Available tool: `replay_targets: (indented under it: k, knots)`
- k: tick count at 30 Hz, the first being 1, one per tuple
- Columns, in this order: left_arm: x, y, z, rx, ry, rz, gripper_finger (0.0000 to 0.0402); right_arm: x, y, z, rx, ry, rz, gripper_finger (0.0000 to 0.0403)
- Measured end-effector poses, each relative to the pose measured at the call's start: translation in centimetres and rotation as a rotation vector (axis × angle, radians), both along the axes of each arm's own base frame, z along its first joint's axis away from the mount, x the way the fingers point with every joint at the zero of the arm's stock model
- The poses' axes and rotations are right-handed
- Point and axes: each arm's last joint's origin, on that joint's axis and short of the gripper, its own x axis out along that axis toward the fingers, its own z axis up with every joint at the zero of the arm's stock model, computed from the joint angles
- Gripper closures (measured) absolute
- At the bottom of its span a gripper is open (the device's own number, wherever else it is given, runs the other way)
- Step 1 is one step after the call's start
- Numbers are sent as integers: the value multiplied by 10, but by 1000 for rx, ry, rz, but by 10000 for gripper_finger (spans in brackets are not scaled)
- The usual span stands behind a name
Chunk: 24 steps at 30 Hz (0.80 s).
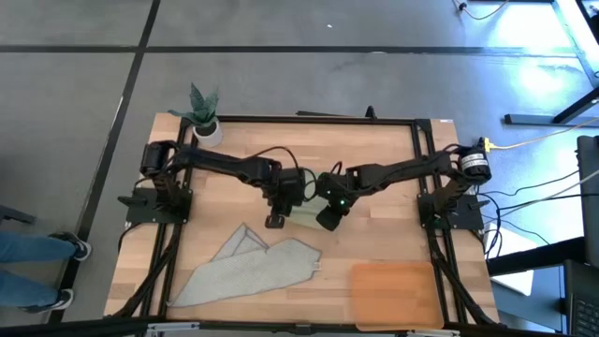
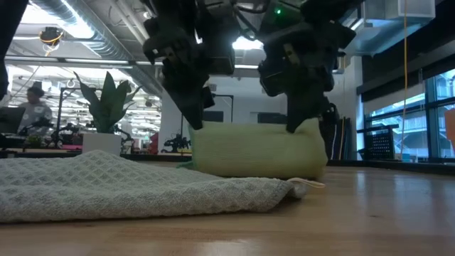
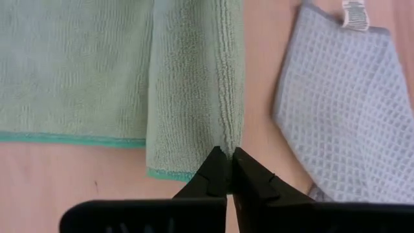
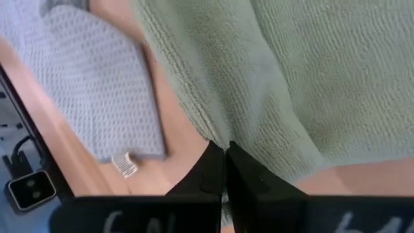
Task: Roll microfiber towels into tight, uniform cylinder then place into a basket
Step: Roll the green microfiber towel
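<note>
I'm mid-fold: left pincer [image 3: 228, 169] and right pincer [image 4: 224, 165] each clamp the green towel [image 2: 259, 149]'s edge; next, I'd lay it over the rest of the towel.

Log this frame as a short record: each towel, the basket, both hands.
green towel: partly folded, mid-table
grey towel: spread loose on table, in front of the green one
basket: front right, nothing in it
left hand: shut, pinching green towel's edge
right hand: shut on green towel
</note>
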Motion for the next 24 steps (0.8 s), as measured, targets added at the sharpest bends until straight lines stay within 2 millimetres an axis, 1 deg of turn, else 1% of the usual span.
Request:
replay_targets:
  k: [7,13,18,21,24]
  knots:
    - [1,14,-2,-24,-11,25,401,-3,-14,-2,-9,36,-43,394]
    - [7,22,-12,-17,-17,48,401,-7,-20,-6,-58,74,-78,394]
    - [10,24,-17,13,-28,61,401,-9,-21,-7,-107,89,-100,393]
    - [11,25,-16,13,-39,62,401,-9,-21,-7,-88,104,-113,393]
    - [10,23,-16,-60,-29,44,401,-9,-18,-6,14,87,-55,393]
